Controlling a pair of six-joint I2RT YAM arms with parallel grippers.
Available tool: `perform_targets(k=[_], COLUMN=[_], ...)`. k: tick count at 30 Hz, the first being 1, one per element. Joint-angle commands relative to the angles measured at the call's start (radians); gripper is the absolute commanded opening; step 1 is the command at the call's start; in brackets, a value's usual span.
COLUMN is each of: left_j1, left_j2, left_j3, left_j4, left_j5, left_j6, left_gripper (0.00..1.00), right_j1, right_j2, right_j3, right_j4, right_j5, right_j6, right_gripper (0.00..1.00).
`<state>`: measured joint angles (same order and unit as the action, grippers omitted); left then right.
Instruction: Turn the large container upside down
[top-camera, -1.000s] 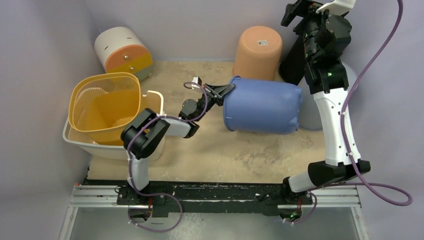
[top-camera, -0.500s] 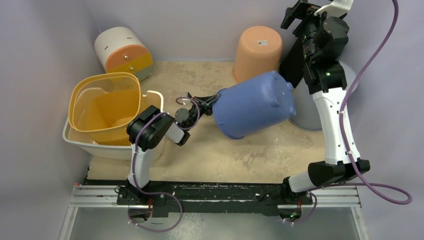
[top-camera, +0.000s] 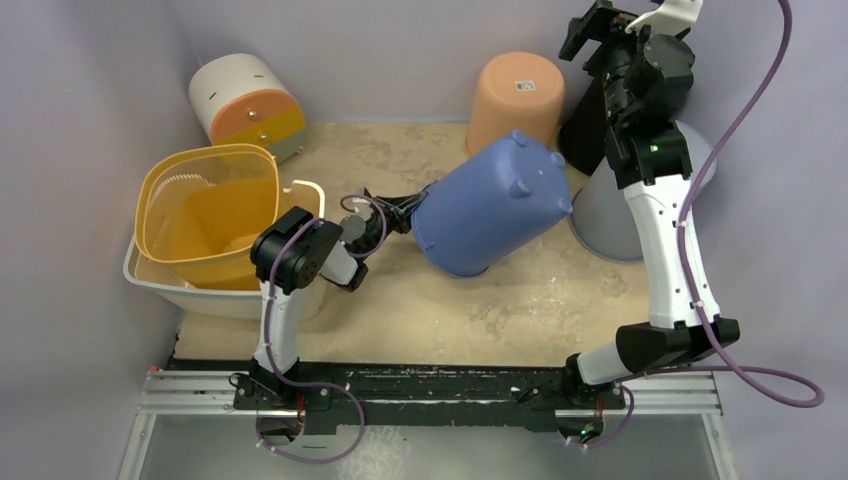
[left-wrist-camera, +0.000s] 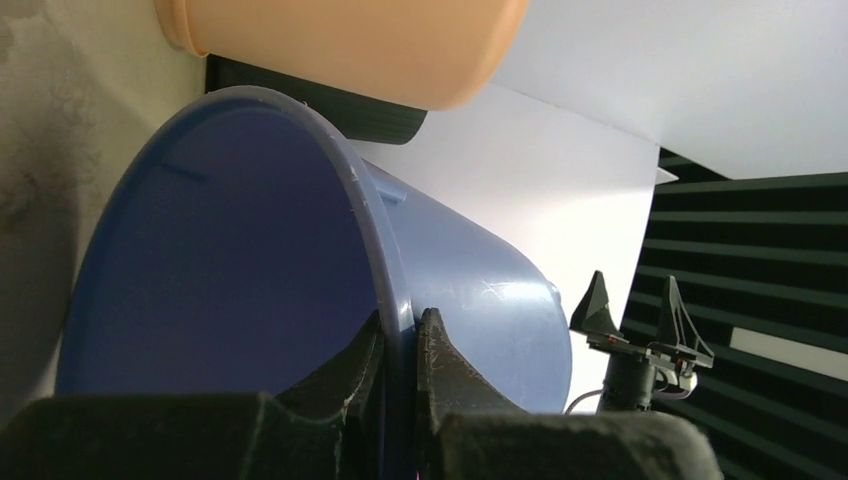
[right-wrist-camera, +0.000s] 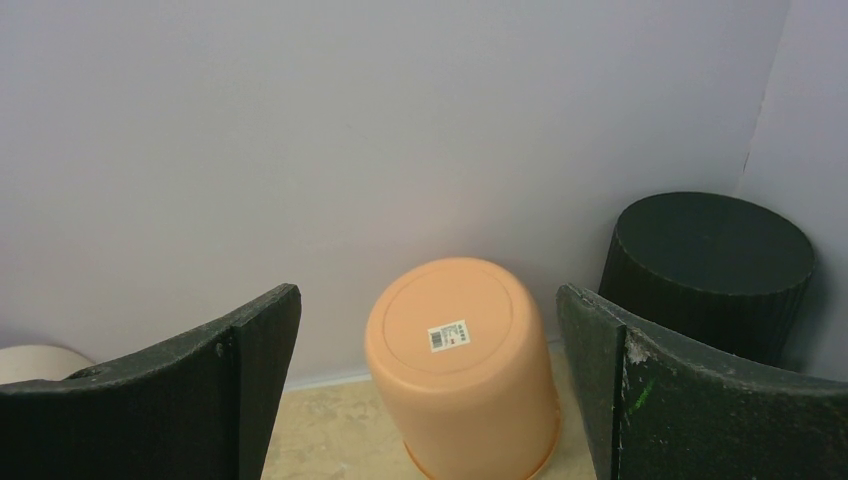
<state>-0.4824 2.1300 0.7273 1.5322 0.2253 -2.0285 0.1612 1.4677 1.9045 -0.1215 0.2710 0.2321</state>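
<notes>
My left gripper (left-wrist-camera: 400, 335) is pinched tight on the rim of the container (top-camera: 490, 215), one finger inside and one outside. The container sits mid-table (top-camera: 560, 300), tilted, with its mouth down-left and its base raised toward the back right. I judge it well past half turned. It has yet to settle rim-down and be released. My right gripper (right-wrist-camera: 428, 295) hangs wide open and empty.
</notes>
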Motion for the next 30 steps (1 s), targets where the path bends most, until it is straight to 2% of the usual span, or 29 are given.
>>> perform_targets(k=[1, 3, 8, 13, 18, 23, 30], left_j1=[0.038, 0.05, 0.056, 0.056, 0.057, 0.056, 0.048], left_j2=[0.058, 0.063, 0.043, 0.007, -0.06, -0.101, -0.232], left_j3=[-0.015, 0.006, 0.053, 0.104, 0.205, 0.313, 0.506], left_j4=[-0.052, -0.113, -0.342, -0.552, -0.962, -1.253, -1.816], left_j5=[0.142, 0.174, 0.227, 0.241, 0.22, 0.192, 0.118], left_j6=[0.198, 0.246, 0.39, 0.519, 0.775, 0.955, 1.313], left_gripper=[0.07, 0.1, 0.26, 0.31, 0.33, 0.34, 0.35], right_j1=[-0.005, -0.005, -0.006, -0.006, -0.006, -0.006, -0.006], right_j2=[-0.027, -0.03, -0.032, -0.033, -0.036, -0.045, -0.046], right_j3=[-0.015, -0.022, -0.025, -0.029, -0.042, -0.058, -0.059], right_j4=[0.04, 0.04, 0.034, 0.034, 0.036, 0.04, 0.032], right_j5=[-0.005, -0.005, -0.001, -0.001, -0.003, -0.005, -0.003], right_j6=[0.001, 0.003, 0.004, 0.006, 0.009, 0.015, 0.012], right_gripper=[1.0, 1.0, 1.0, 1.0, 1.0, 1.0, 1.0])
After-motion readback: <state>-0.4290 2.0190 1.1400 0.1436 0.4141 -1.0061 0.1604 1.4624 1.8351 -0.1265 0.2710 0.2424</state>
